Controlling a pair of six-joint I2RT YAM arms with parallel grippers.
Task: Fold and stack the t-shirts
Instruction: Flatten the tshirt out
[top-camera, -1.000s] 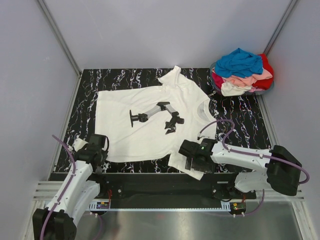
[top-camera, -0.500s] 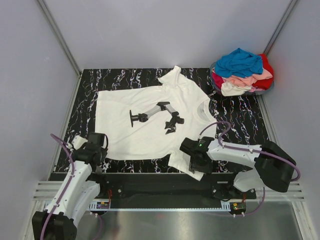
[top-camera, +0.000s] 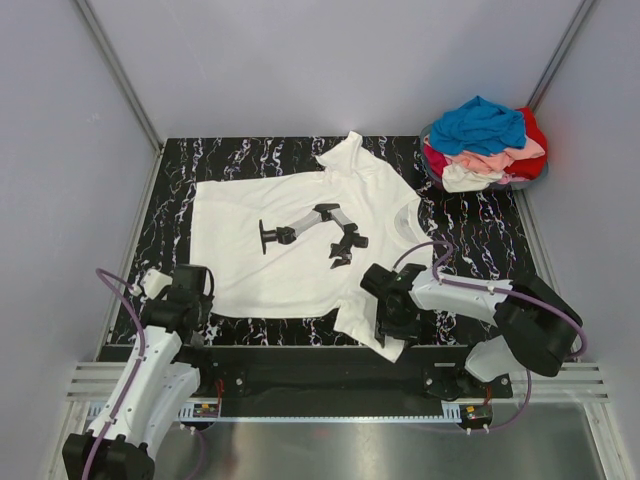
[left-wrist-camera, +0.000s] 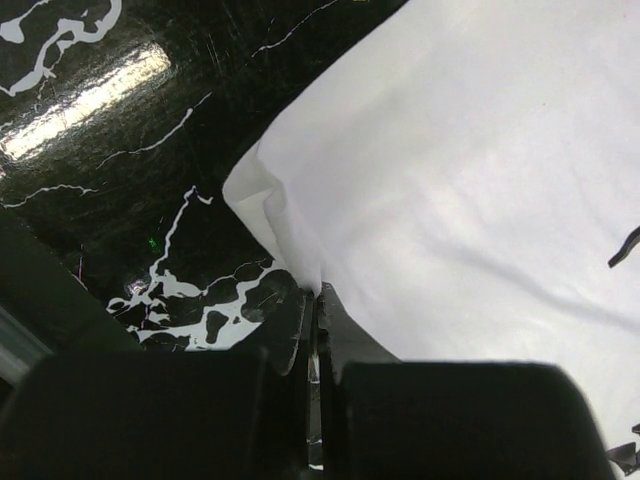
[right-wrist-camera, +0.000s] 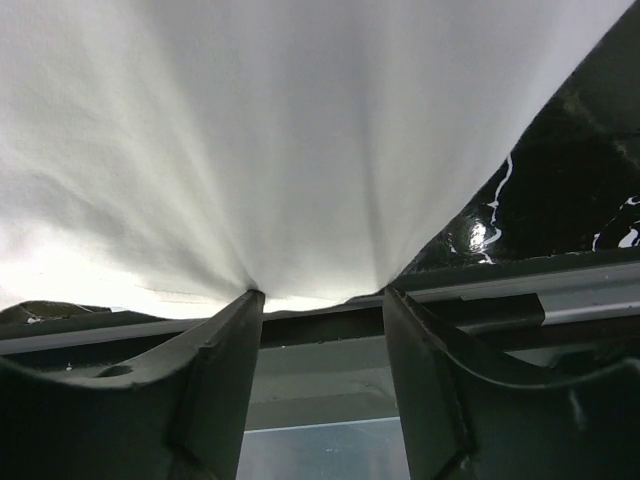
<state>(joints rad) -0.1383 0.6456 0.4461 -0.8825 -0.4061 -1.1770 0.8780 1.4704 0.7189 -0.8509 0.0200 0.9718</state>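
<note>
Lying flat on the black marbled table (top-camera: 480, 240), print side up, is the white t-shirt (top-camera: 300, 240). Its collar points to my right and its hem to my left. The other t-shirts (top-camera: 485, 140) sit heaped at the far right corner, well apart.

- Left gripper (left-wrist-camera: 316, 300): fingers pressed together, pinching the near hem corner. Only a small fold of cloth is in the bite.
- Right gripper (right-wrist-camera: 322, 292): fingers spread, straddling the near sleeve right at the table's front edge. Cloth is bunched across the gap, and I see no pinch on it.

Risks, as I judge them:
- The left bite is shallow, so a quick lift could pull the corner free and drop that side.
- The right fingers sit at the very edge. Closing there could catch only the top layer of the sleeve, or miss the cloth altogether.
- If the left lifts before the right has a hold, the shirt would drag askew across the table and the fold line would skew.
- Uneven hands would also wrinkle the printed front.
</note>
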